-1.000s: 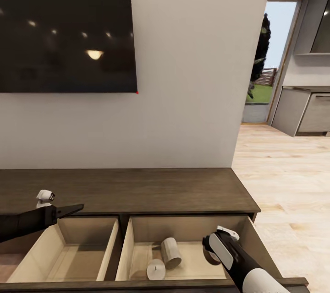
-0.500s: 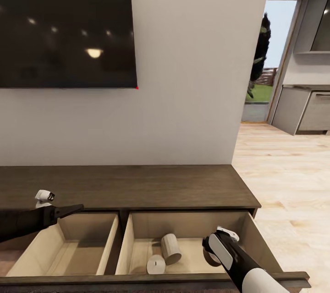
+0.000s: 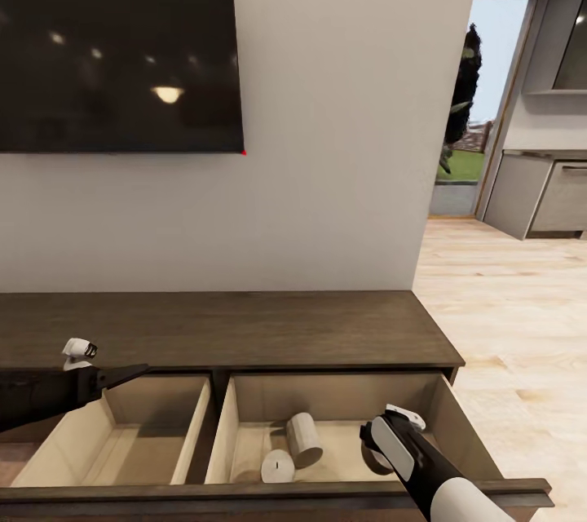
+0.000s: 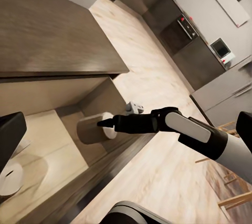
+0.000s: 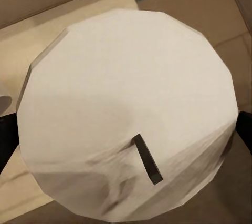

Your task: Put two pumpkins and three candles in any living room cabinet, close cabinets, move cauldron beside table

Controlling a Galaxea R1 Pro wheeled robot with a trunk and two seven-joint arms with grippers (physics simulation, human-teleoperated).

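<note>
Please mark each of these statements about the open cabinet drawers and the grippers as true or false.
1. Two candles lie in the right-hand drawer. True.
2. The left-hand drawer holds a pumpkin. False: no pumpkin shows in its visible pale interior.
3. The right gripper grips a white candle. True: the candle sits between its fingers in the right wrist view.
4. Both cabinet drawers are closed. False: both are pulled out.
5. The left gripper reaches into the right-hand drawer. False: it hovers over the left-hand one.
</note>
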